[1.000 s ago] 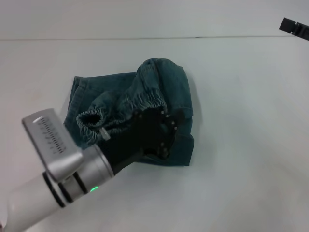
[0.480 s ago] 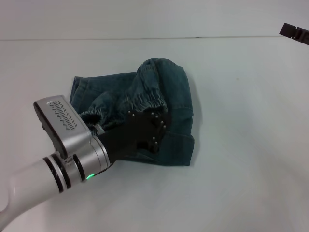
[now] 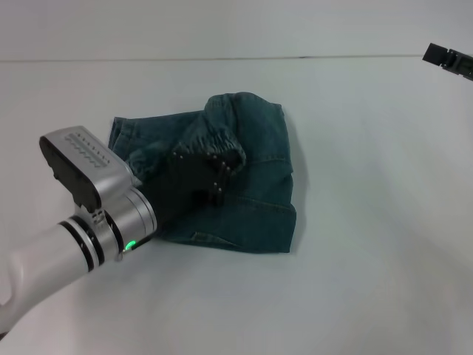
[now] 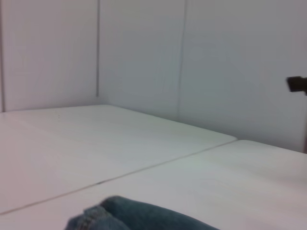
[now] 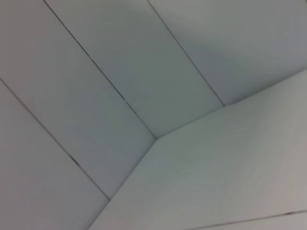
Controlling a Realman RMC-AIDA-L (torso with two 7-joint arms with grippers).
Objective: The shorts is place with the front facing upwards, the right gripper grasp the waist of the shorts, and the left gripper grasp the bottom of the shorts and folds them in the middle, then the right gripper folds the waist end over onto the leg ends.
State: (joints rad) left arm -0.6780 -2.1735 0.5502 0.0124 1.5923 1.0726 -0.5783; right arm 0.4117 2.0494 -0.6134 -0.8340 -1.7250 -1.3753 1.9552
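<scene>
Shorts bunched on white worktop, left end effector over gathered waistband, grip state unclear, right end effector parked far off.

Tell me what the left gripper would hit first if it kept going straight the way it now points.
Most likely the shorts: the left gripper points up and to the right across them, its tips already at the gathered waistband. Depth is unclear, so contact cannot be confirmed.

Pale seamed wall panels
</scene>
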